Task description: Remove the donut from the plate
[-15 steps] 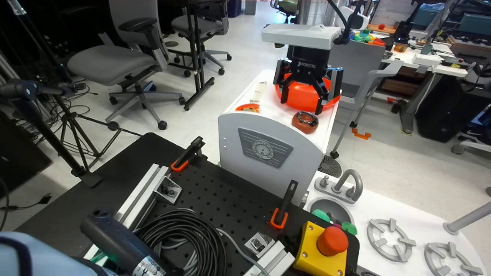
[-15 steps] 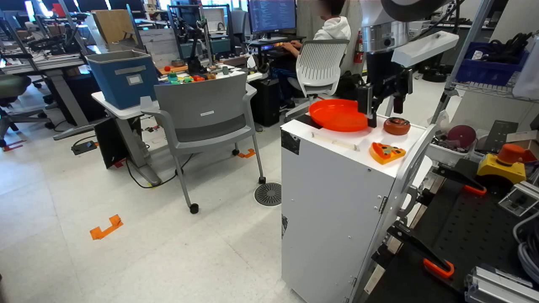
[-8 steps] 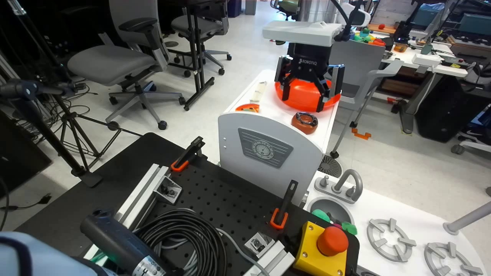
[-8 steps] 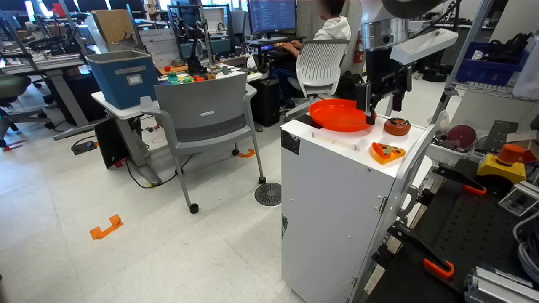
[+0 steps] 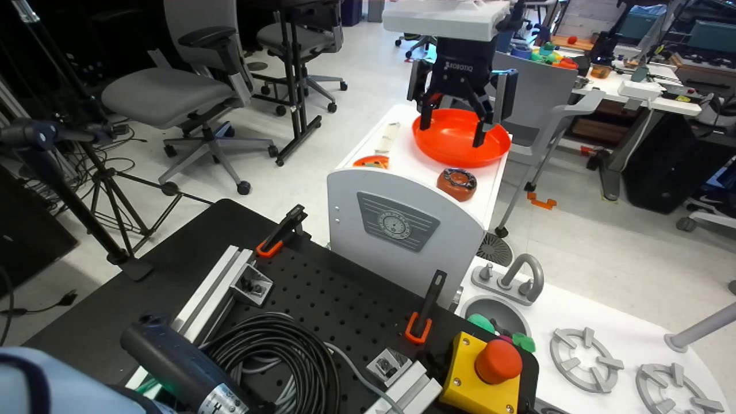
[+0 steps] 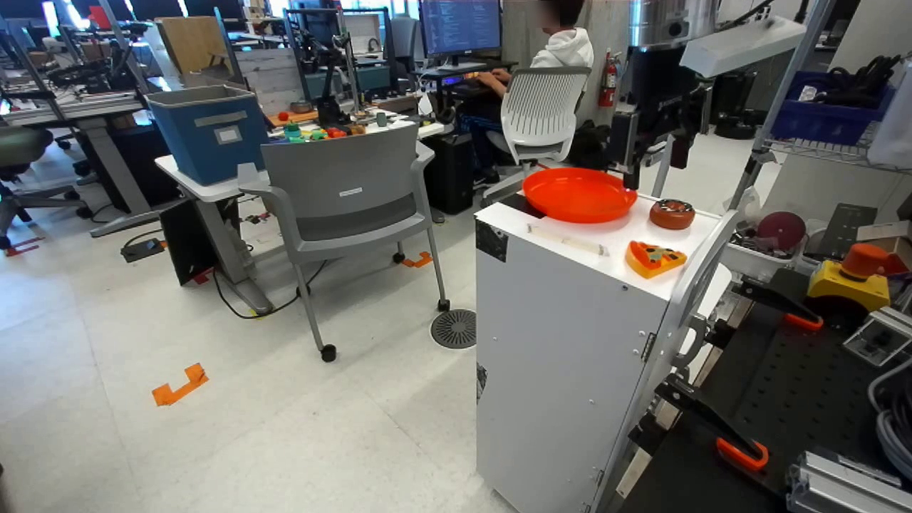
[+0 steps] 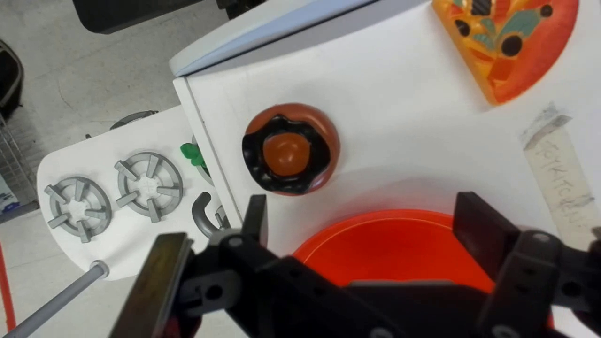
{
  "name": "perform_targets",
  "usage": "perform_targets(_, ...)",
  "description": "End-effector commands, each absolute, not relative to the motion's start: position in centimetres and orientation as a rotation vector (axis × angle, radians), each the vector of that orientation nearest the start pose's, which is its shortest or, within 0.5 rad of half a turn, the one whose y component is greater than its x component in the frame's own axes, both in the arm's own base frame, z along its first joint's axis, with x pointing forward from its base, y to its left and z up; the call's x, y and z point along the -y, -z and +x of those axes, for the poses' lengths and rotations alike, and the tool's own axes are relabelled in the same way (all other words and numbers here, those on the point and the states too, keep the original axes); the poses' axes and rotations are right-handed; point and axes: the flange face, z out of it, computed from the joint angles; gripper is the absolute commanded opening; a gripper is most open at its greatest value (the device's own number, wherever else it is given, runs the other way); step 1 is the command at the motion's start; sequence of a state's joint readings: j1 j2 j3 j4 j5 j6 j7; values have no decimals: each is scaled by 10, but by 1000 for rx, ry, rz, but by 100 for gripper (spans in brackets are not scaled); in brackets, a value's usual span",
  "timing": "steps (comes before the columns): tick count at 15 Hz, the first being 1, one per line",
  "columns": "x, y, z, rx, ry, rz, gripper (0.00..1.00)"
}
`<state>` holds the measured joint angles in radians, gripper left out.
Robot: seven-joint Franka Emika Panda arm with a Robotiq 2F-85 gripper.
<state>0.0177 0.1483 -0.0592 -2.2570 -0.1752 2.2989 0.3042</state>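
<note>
As the gripper [image 5: 452, 135] rises above the plate [image 5: 457, 150], its 2 jaws still spread, the donut [image 5: 457, 185] lies beside the plate, removal apparently complete.

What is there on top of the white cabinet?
An orange plate, a donut, a pizza slice and a tape strip; beside the plate, a dark patch. What they cover cannot be seen.
</note>
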Motion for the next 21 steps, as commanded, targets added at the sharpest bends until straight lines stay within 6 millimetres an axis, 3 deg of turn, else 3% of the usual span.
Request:
perform_targets(1, 15, -309, 491, -386, -16, -3245, 100)
perform_targets(7, 9, -326, 454, -414, 136, -3215, 100)
perform_targets(11, 5, -338, 438, -418, 89, -3244, 100)
perform_targets(12, 7, -329, 451, -407, 85, -3221, 100)
perform_targets(21, 5, -333, 444, -410, 85, -3223, 100)
